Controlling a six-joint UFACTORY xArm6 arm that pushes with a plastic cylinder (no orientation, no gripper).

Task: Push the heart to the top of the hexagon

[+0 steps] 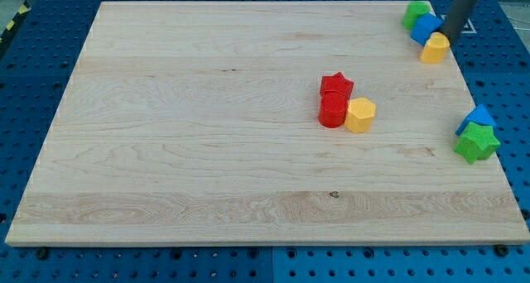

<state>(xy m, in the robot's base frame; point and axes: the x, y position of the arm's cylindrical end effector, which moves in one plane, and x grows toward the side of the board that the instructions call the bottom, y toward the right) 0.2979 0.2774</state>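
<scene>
A yellow block (434, 49), which looks like the heart, lies near the board's top right corner. My tip (448, 34) is right at its upper right side, touching or almost touching it. A yellow hexagon (360, 115) lies right of the board's middle. It touches a red round block (333, 111), and a red star (336, 85) sits just above that block. The heart is far to the upper right of the hexagon.
A blue block (426, 26) and a green block (416, 14) sit packed against the heart's upper left, by the wooden board's top edge (248, 3). A blue triangle (478, 116) and a green star (477, 142) lie at the right edge.
</scene>
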